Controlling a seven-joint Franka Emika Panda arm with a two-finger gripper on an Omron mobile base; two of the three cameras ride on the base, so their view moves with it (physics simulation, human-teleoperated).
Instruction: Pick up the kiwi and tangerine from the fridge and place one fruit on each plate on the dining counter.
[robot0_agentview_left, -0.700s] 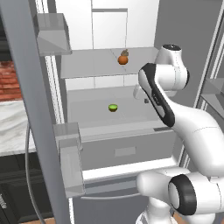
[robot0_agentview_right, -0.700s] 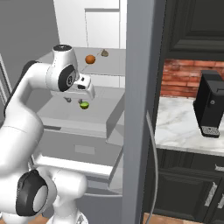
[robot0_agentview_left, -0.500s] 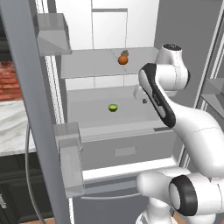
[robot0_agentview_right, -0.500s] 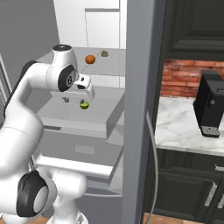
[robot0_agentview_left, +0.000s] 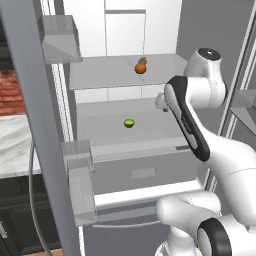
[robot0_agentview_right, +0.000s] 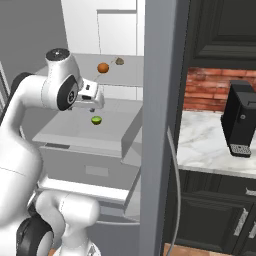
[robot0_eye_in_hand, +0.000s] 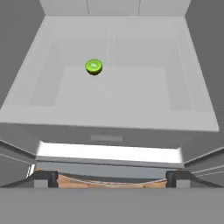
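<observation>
Inside the open fridge (robot0_agentview_left: 125, 30), white walls, clear glass shelves. Kiwi (robot0_agentview_left: 129, 123): small rounded lime-green fruit on the lower shelf. Tangerine (robot0_agentview_left: 140, 69): smooth orange ball on the upper shelf, near a dull-brown lump (robot0_agentview_left: 143, 61). Claw (robot0_eye_in_hand: 111, 177) spread wide, holding nothing, above the kiwi's shelf.

Flat, even, shadowless rendered light; sharp.

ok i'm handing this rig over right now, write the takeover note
Gripper: open, empty, inside the open fridge, above and short of the kiwi.
Kiwi: on the lower glass shelf, untouched.
Tangerine: on the shelf above, next to a small brown lump.
Done: fridge open, arm reaching in.
Left: pick both fruits and put one on each plate.
</observation>
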